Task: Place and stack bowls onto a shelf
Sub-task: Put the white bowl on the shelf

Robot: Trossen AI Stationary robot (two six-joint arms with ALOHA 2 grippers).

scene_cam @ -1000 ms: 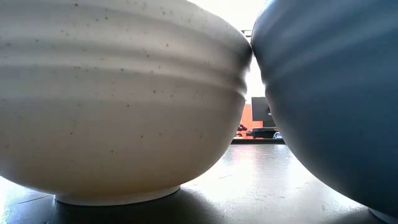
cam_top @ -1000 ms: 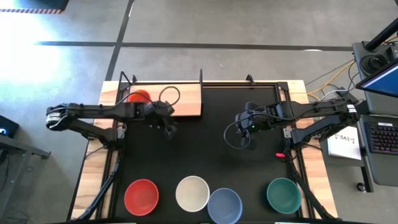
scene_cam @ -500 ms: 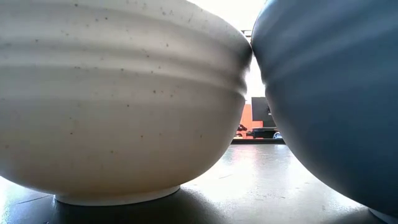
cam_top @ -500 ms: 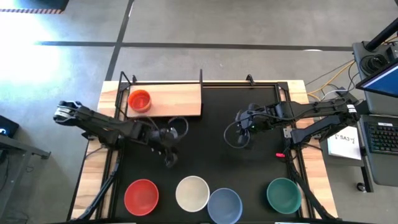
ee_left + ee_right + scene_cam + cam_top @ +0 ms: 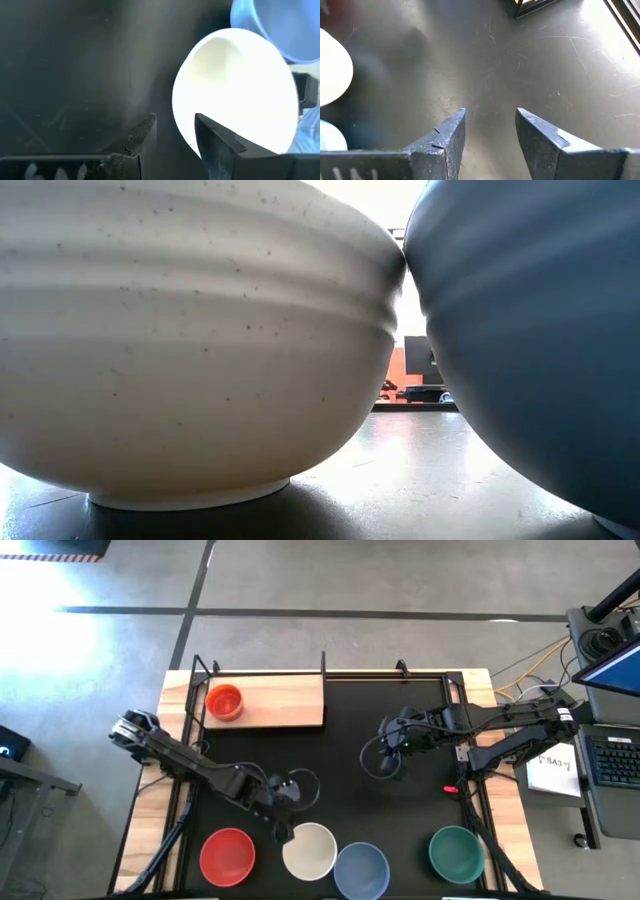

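An orange-red small bowl (image 5: pixel 224 701) sits on the light-wood shelf (image 5: pixel 280 700) at the far left. The red (image 5: pixel 227 855), white (image 5: pixel 309 850), pale blue (image 5: pixel 361 870) and teal (image 5: pixel 456 852) bowls stand on their bases in a row along the near edge. My left gripper (image 5: pixel 283 828) is open at the white bowl's far-left rim (image 5: pixel 176 107). One finger (image 5: pixel 216 137) is over the bowl's inside and the other (image 5: pixel 142 132) is outside it; I see no touch. My right gripper (image 5: pixel 390 762) is open and empty over the mat. The other small bowls do not show.
The low view is filled by the white bowl (image 5: pixel 200 340) and the pale blue bowl (image 5: pixel 530 330), which nearly touch. A thin black frame (image 5: pixel 323 665) stands around the shelf. Bare black mat (image 5: pixel 330 770) lies between the shelf and the bowl row.
My left gripper has gone from beside the shelf toward the table's near edge and a little to the right, ending at the white bowl's rim. The orange-red bowl has stayed on the shelf and now shows in full. My right arm has kept still.
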